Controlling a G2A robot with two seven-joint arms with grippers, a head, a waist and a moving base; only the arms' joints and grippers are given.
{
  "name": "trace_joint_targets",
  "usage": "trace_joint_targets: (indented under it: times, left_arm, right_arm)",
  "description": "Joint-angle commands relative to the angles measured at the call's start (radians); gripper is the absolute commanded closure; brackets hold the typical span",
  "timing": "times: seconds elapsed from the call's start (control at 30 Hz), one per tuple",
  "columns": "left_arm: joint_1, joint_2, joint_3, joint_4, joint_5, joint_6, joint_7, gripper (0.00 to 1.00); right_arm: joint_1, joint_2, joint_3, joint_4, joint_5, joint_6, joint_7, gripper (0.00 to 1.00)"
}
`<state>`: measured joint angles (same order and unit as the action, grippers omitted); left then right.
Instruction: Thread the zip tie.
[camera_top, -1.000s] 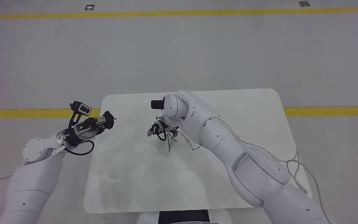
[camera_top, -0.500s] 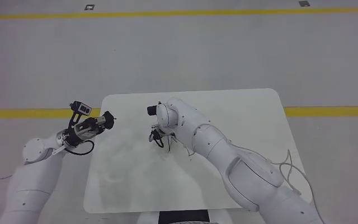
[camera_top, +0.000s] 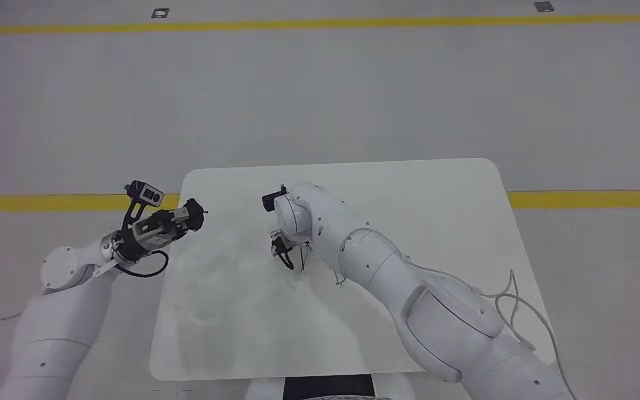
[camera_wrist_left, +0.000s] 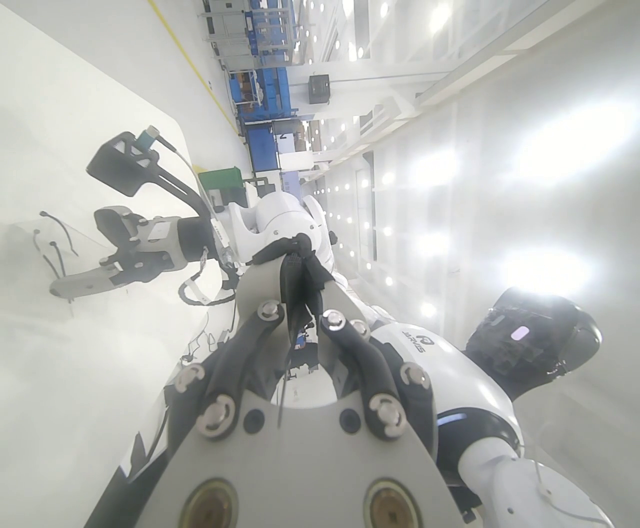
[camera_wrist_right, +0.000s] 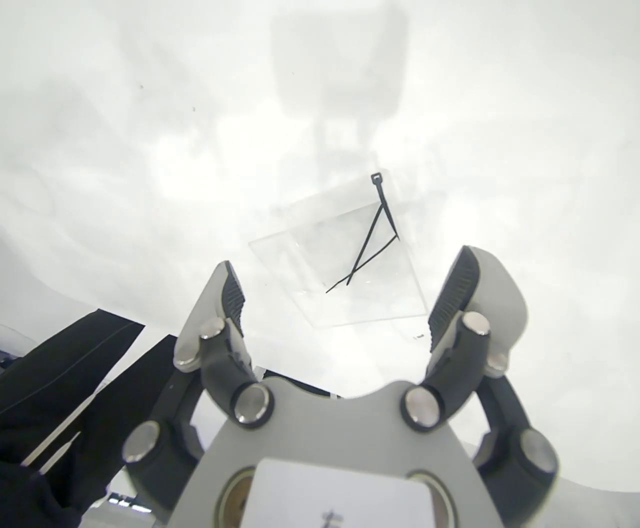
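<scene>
Two black zip ties (camera_wrist_right: 374, 235) lie crossed on a small clear plate (camera_wrist_right: 345, 305) on the white table (camera_top: 440, 200). My right gripper (camera_wrist_right: 340, 295) hangs just above that plate, open, with nothing between its ribbed pads (camera_wrist_right: 450, 287). In the top view the right gripper (camera_top: 283, 248) sits near the table's middle left. At the table's left edge my left gripper (camera_top: 190, 213) is held off the surface. The left gripper (camera_wrist_left: 299, 252) is shut on another thin black zip tie (camera_wrist_left: 289, 345), whose tail runs back between the fingers. From there the right gripper (camera_wrist_left: 65, 289) shows by the loose ties (camera_wrist_left: 55, 247).
The white table (camera_top: 230, 330) has a rounded outline with its front edge near me. A yellow floor line (camera_top: 570, 199) runs behind the table. A loose cable (camera_top: 520, 290) hangs along the right arm.
The right arm's wrist has swung leftward and its gripper has shifted slightly left over the plate. The left arm has kept still with its tie.
</scene>
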<state>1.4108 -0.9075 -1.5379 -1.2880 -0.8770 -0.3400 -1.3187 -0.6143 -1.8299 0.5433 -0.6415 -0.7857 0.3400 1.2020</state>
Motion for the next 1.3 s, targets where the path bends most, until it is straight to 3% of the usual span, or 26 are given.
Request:
trace_joint_targets:
  times: [0.0,0.07,0.2,0.47,0.6,1.1,1.27]
  left_arm:
    - [0.000,0.000,0.000,0.000,0.000,0.000,0.000,1.00]
    - [0.000,0.000,0.000,0.000,0.000,0.000,0.000,1.00]
    - [0.000,0.000,0.000,0.000,0.000,0.000,0.000,1.00]
    - [0.000,0.000,0.000,0.000,0.000,0.000,0.000,1.00]
    - [0.000,0.000,0.000,0.000,0.000,0.000,0.000,1.00]
    - [0.000,0.000,0.000,0.000,0.000,0.000,0.000,1.00]
    - [0.000,0.000,0.000,0.000,0.000,0.000,0.000,1.00]
  right_arm:
    - [-0.003,-0.003,0.009,0.001,-0.013,0.000,0.001,0.60]
    - [-0.008,-0.006,0.018,0.000,-0.022,0.000,0.000,0.68]
    - [-0.019,-0.009,0.033,-0.008,-0.048,0.000,0.004,0.74]
    - [-0.041,-0.019,0.061,-0.008,-0.101,0.000,-0.004,0.72]
    - [-0.048,-0.019,0.091,-0.028,-0.143,0.000,-0.013,0.65]
    - [-0.181,0.006,0.169,-0.327,-0.327,0.000,0.188,0.73]
    - [-0.204,0.009,0.170,-0.315,-0.320,-0.020,0.178,0.72]
